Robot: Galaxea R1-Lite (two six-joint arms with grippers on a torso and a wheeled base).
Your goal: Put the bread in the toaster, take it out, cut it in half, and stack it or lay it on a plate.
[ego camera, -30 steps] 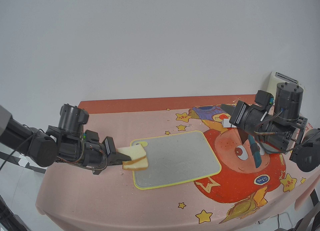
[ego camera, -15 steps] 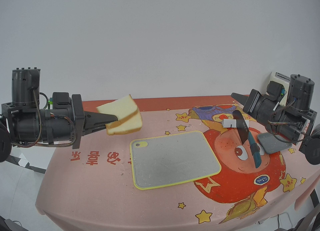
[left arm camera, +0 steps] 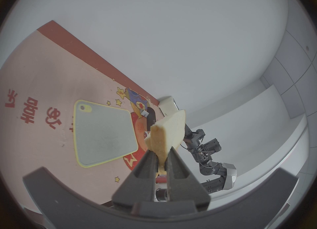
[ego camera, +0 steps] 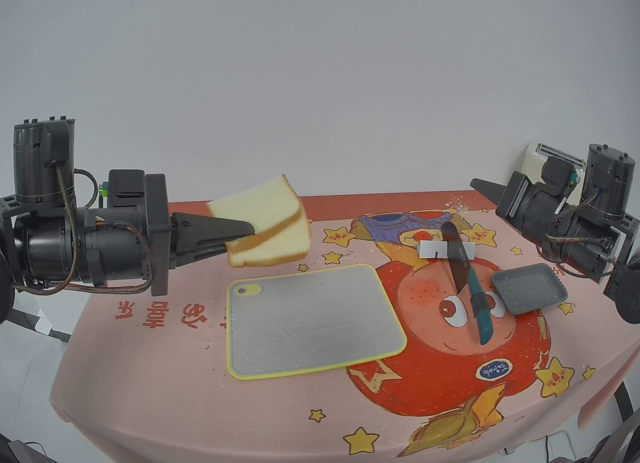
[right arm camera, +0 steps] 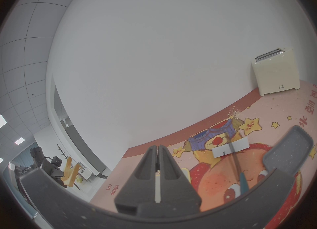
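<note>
Lifted off the board (ego camera: 313, 321), the bread (ego camera: 267, 223) is now riding high in the left gripper (ego camera: 243, 241) and drifting toward the plate

Its jaws are pinching two slices by one edge, so the bread is hanging tilted in the air near the board's far left corner, well apart from the toaster at the table's far right corner. The right gripper (ego camera: 480, 185), pressed together and holding nothing, is hovering just before the toaster, above the plate (ego camera: 530, 287). Serving looks to be the step in hand: the arm should be carrying the bread across slowly, laying it flat on the plate, keeping the pinch light enough not to crush it, with the right arm leaving the path free
</note>
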